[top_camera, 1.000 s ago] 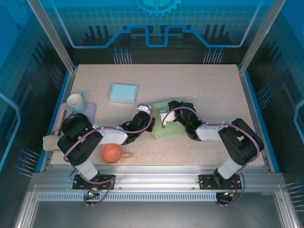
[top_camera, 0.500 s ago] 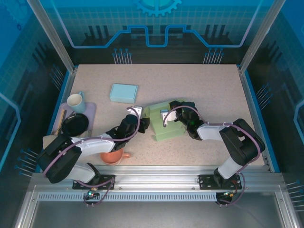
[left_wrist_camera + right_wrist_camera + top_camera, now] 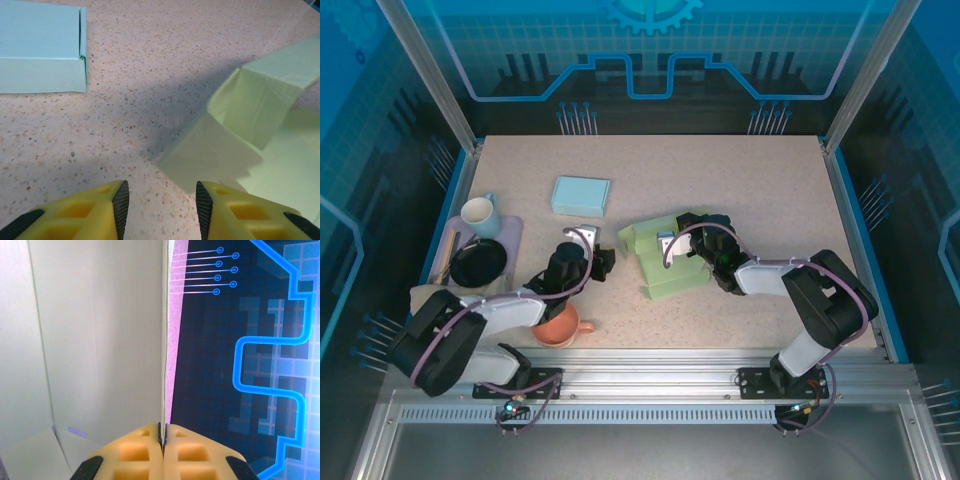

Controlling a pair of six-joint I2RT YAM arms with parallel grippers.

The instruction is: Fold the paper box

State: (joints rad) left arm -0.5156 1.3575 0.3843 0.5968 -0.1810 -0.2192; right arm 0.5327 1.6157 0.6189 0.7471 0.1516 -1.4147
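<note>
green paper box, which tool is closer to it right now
Right. The right tool is shut on a panel edge of the green paper box; the left tool is open just short of the flap facing it, not touching.

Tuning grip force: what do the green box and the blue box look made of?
green box: likely thin matte paperboard; crisp creases, flaps standing unsupported.
blue box: looks like the same matte card, with a folded seam at its edge; thickness unclear.
</note>
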